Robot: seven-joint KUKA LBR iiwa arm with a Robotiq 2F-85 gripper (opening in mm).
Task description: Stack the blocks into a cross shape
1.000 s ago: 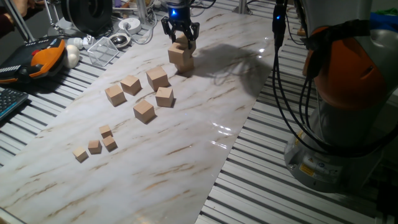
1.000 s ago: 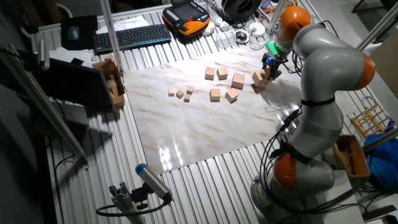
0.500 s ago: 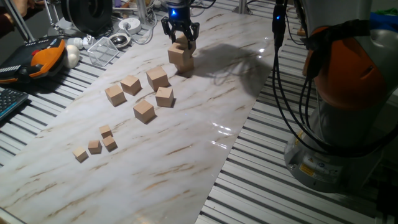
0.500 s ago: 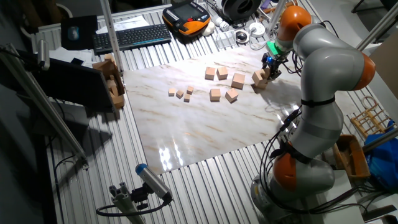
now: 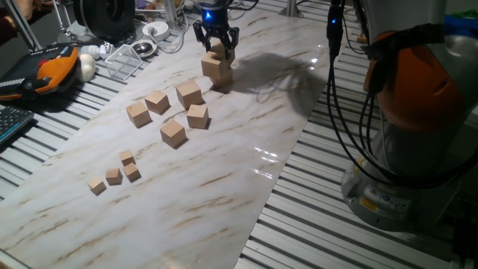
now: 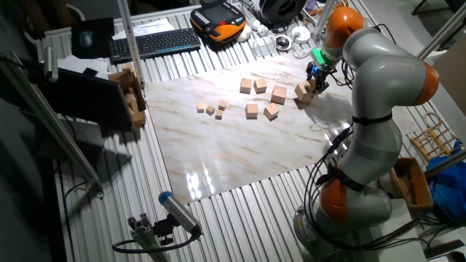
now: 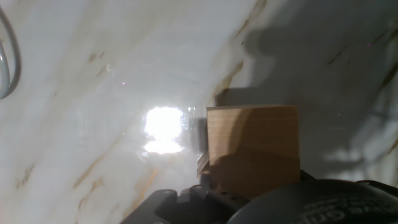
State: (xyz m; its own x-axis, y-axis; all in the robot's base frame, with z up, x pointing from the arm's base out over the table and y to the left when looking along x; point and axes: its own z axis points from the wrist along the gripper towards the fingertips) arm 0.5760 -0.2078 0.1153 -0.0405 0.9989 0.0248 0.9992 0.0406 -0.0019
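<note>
My gripper [image 5: 217, 45] hangs at the far end of the marble board, its fingers spread to either side of a tan block [image 5: 219, 51]. That block rests on top of another block [image 5: 216, 70]; the gripper is closed on the upper block. The other fixed view shows the gripper [image 6: 314, 80] over the same pile [image 6: 301, 92]. In the hand view one block [image 7: 252, 149] fills the lower middle, and the fingers show along the bottom edge. Several loose blocks lie mid-board, among them a left one [image 5: 138, 113], a large-looking one [image 5: 188, 94] and a near one [image 5: 172, 132].
Several much smaller cubes [image 5: 113, 176] lie at the board's near left. A clear plastic box [image 5: 123, 60], an orange pendant [image 5: 52, 69] and a keyboard [image 5: 11, 123] sit off the board's left edge. The arm's base [image 5: 407, 127] and cables stand to the right.
</note>
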